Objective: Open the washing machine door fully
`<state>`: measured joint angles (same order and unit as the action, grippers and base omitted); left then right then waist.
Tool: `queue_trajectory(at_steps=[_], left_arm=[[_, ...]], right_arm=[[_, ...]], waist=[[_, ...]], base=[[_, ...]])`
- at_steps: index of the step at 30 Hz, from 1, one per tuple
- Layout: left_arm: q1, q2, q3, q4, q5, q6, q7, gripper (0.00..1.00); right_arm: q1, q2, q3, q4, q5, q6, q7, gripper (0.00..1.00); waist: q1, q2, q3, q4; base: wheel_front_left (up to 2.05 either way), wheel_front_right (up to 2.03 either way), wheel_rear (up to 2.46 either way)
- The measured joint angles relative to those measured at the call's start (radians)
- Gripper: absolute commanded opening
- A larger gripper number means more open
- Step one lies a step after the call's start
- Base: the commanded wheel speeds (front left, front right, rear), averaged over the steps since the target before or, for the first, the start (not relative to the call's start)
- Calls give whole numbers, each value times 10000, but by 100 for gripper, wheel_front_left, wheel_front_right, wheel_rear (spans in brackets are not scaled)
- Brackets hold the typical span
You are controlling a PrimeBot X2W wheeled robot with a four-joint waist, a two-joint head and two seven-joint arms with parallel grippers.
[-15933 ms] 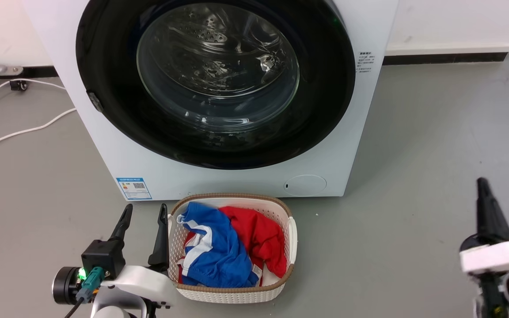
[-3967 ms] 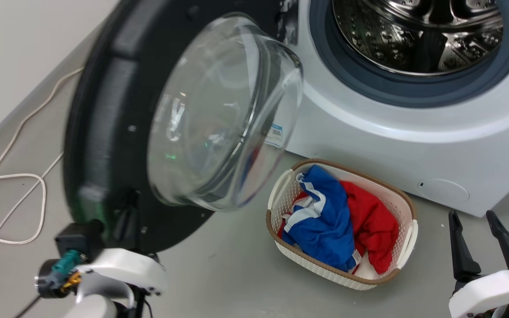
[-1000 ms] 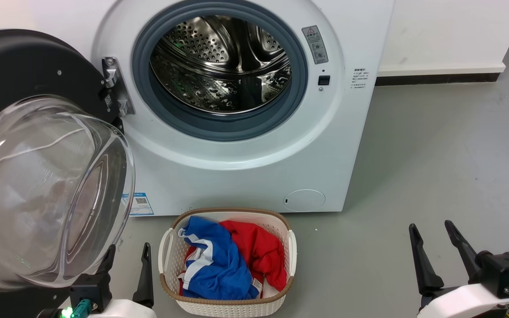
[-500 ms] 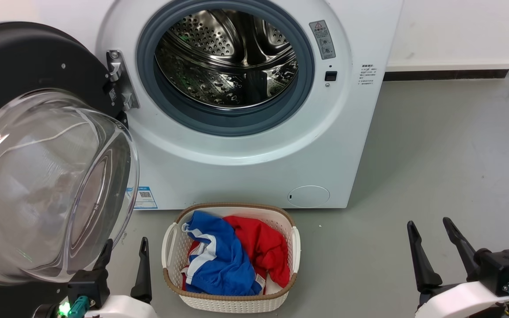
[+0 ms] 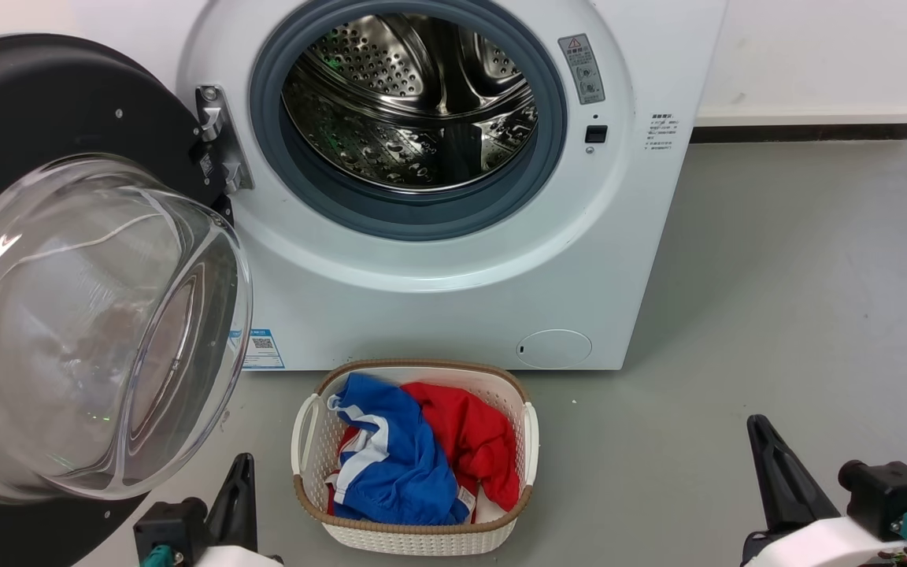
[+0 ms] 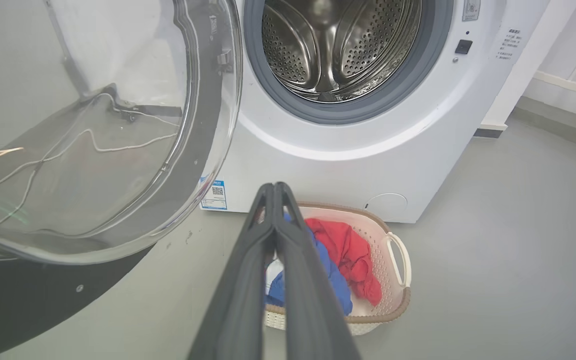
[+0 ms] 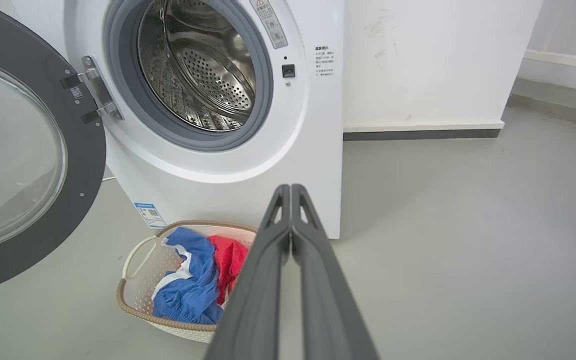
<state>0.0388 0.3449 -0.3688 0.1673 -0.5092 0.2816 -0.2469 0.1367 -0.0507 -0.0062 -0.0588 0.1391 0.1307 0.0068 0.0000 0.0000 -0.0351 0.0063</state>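
Note:
The washing machine door [image 5: 44, 102] is swung wide to the left on its metal hinge [image 5: 217, 142], and its clear glass bowl [image 5: 83, 331] bulges toward me. The steel drum opening [image 5: 410, 102] with its grey rim is uncovered. My left gripper [image 5: 242, 465] sits low, just right of the door's lower edge, shut on nothing and apart from the door. In the left wrist view the left gripper [image 6: 274, 186] has its fingers pressed together, with the door [image 6: 213, 100] to their left. My right gripper [image 5: 757, 425] is shut and empty at the lower right. The right wrist view shows the right gripper [image 7: 290, 187] closed and the door [image 7: 88, 165] at far left.
A white woven basket [image 5: 414, 535] with blue [image 5: 390, 465] and red [image 5: 469, 441] clothes stands on the grey floor in front of the machine, between my grippers. A white wall with a dark skirting [image 5: 800, 132] runs to the right of the machine.
Both grippers have gone from open to shut and dropped lower in the head view. The door stays swung wide; the camera has shifted slightly.

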Motion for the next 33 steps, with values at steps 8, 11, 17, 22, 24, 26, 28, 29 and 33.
queue_trajectory(at_steps=[8,11,17,22,24,26,28,29,33], left_arm=[[-39,-226,428,44,-1083,-378,320,0],[-82,-351,598,96,-1536,-541,433,0],[-221,-529,938,184,-2355,-855,698,0],[-270,-717,1191,259,-3003,-1074,878,0],[-316,-763,1294,282,-3264,-1164,953,0],[-369,-811,1398,301,-3501,-1266,1047,0],[-405,-878,1501,320,-3739,-1360,1116,0],[-409,-913,1547,334,-3864,-1413,1154,0],[-464,-1039,1739,355,-4311,-1578,1302,0]], right_arm=[[-87,-31,0,280,1484,0,27,0],[-199,-63,2,408,2100,0,31,0],[-389,-111,-8,635,3254,0,38,0],[-520,-144,-15,813,4132,0,73,0],[-572,-155,-23,876,4483,0,84,0],[-611,-169,-29,941,4805,0,96,0],[-671,-178,-36,997,5137,0,113,0],[-692,-182,-42,1026,5277,0,115,0],[-811,-199,-65,1160,5894,0,130,0]], waist=[[0,0,22,-4],[0,0,32,-6],[0,0,50,-9],[0,0,65,-12],[0,0,71,-13],[0,0,77,-14],[0,0,83,-15],[0,0,86,-16],[0,0,99,-17]], base=[[0,0,0],[0,0,0],[0,0,0],[0,0,0],[0,0,0],[0,0,0],[0,0,0],[0,0,0],[0,0,0]])
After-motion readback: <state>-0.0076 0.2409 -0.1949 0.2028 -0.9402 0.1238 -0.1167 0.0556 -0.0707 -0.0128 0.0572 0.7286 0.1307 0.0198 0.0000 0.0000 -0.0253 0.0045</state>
